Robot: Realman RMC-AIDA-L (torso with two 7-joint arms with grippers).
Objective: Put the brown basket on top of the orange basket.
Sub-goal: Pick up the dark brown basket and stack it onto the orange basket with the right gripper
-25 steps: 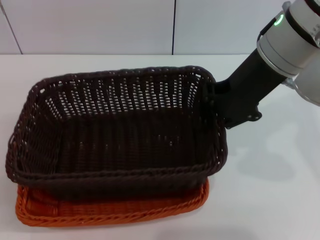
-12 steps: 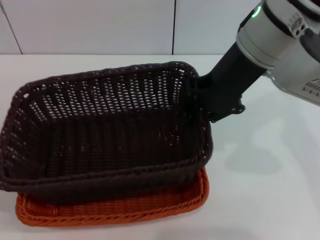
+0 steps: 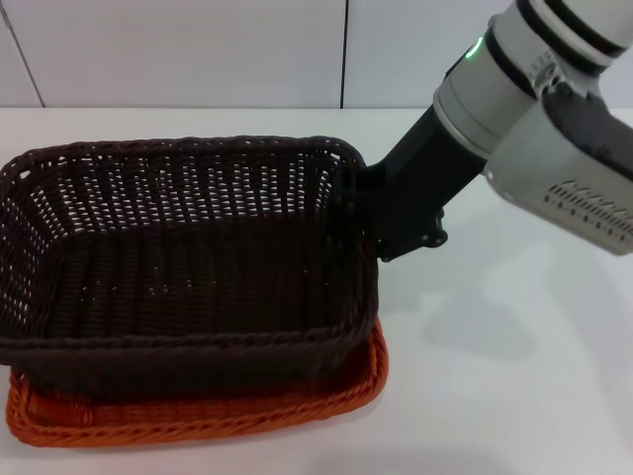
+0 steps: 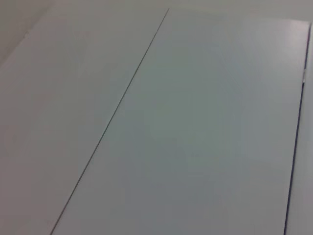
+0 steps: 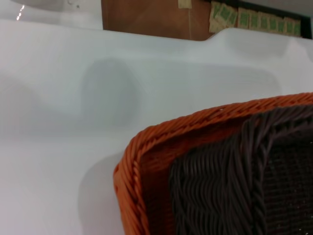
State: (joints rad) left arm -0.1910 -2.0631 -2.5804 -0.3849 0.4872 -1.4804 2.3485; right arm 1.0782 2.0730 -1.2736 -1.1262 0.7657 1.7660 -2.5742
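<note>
The brown basket (image 3: 188, 277) sits level in the head view, lying inside the orange basket (image 3: 198, 421), whose rim shows along the near and right sides. My right gripper (image 3: 351, 213) is shut on the brown basket's right wall, with the arm reaching in from the upper right. The right wrist view shows the orange basket's rim corner (image 5: 146, 142) with the brown basket's weave (image 5: 234, 181) nested inside it. My left gripper is out of view; its wrist view shows only a pale panelled surface.
The baskets rest on a white table (image 3: 514, 376). A white panelled wall (image 3: 198, 49) runs along the back edge. The right wrist view shows a brown board (image 5: 146, 19) beyond the table.
My right arm has moved left, carrying the brown basket left with it. The basket has stayed at about the same height.
</note>
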